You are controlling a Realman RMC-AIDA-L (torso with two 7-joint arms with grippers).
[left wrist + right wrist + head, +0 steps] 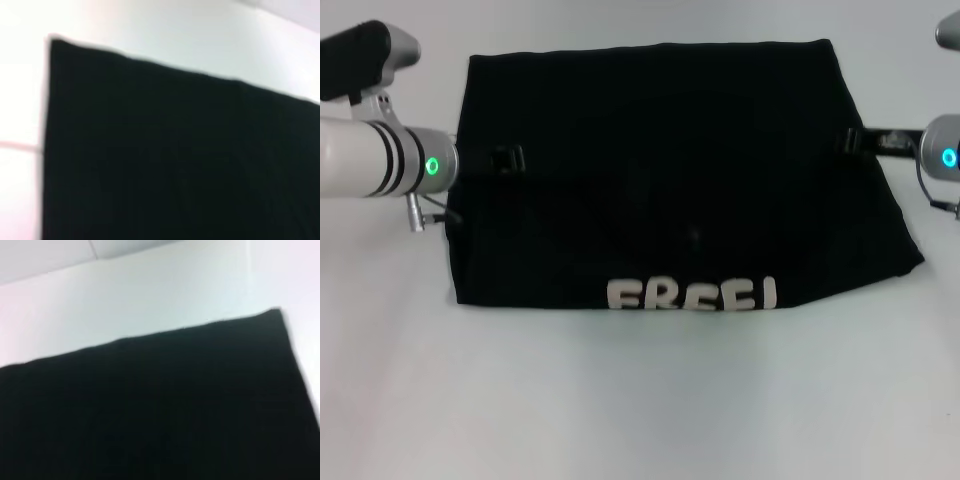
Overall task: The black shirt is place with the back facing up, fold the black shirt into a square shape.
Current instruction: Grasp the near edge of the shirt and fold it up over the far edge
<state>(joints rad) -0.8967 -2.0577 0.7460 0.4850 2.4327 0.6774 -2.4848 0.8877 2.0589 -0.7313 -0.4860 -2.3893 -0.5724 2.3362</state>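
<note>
The black shirt (670,180) lies on the white table as a broad, roughly rectangular shape, wider at the near side. White letters (692,294) show along its near edge. My left gripper (507,158) is over the shirt's left part, just inside the left edge. My right gripper (848,141) is at the shirt's right edge, at about the same depth. Both are black against the black cloth. The left wrist view shows a corner and straight edges of the shirt (175,160). The right wrist view shows another corner of the shirt (165,410).
The white table (640,400) surrounds the shirt, with bare surface in front and at both sides. My left arm (370,165) reaches in from the left and my right arm (945,150) from the right. A seam in the table shows in the left wrist view (17,145).
</note>
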